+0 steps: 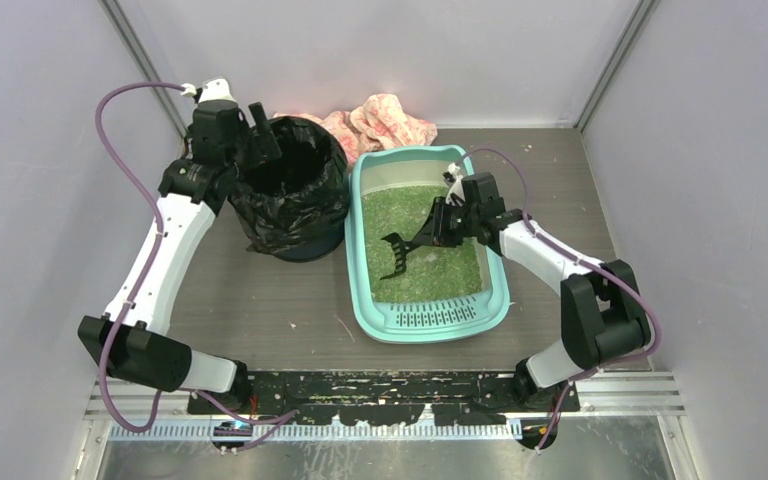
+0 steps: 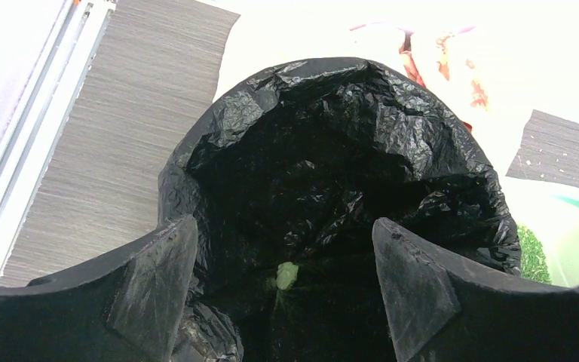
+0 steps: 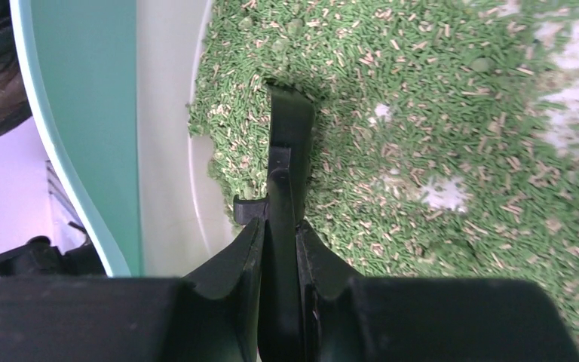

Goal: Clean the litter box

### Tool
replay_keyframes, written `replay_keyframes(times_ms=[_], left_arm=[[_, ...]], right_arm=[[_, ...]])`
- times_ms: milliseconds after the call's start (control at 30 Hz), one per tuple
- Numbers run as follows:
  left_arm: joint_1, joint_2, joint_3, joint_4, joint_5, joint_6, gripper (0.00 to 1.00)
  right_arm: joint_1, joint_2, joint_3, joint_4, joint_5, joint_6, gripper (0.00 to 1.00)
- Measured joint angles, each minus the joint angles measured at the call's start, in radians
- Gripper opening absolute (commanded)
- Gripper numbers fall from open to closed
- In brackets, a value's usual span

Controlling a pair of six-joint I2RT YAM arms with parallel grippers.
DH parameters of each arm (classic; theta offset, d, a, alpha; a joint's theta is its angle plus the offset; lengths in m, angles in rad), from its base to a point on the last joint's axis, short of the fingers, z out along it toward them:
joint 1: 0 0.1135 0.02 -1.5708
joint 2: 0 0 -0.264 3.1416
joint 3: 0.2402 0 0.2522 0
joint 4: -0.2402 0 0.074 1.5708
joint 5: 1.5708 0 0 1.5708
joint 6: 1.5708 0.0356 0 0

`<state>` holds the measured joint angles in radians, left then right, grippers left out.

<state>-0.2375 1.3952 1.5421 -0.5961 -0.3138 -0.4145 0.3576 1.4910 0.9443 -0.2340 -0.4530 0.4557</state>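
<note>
**Scoop dug into the litter, bin waiting alongside**

On the left, the left hand (image 1: 245,128) hangs at the far-left rim of the round bin (image 1: 293,225), fingers spread wide and grasping nothing. Its wrist view looks straight down into the black bag (image 2: 332,151) lining the bin. This is probably so the arm can watch or steady the mouth during a drop. Whether the fingers touch the bag cannot be told. A small pale green clump (image 2: 287,275) lies at the bottom of the bag.

Behind the bin, a crumpled pink patterned cloth (image 1: 390,118) sits against the back wall.

The litter box (image 1: 353,262) rests on the worktop (image 1: 260,300) right of centre, just beside the bin, so a loaded scoop would have little way to travel. Its slotted lip (image 1: 435,318) faces the arms. Green litter (image 1: 440,270) covers most of the floor, with bare patches showing through.

The right hand (image 1: 442,224) is clenched on the handle of a black scoop (image 1: 398,255). The scoop's tip (image 3: 290,113) is sunk into the litter close to the box's left wall. That position suits a sifting stroke, so the step in hand looks like gathering waste.
</note>
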Motion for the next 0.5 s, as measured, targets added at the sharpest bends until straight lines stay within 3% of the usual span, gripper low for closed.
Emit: replay_keyframes(times_ms=[500], left_arm=[[-0.01,-0.006,0.0,0.001,0.0,0.003,0.85]], right_arm=[[-0.094,0.027,-0.08,0.151,-0.161,0.155,0.01]])
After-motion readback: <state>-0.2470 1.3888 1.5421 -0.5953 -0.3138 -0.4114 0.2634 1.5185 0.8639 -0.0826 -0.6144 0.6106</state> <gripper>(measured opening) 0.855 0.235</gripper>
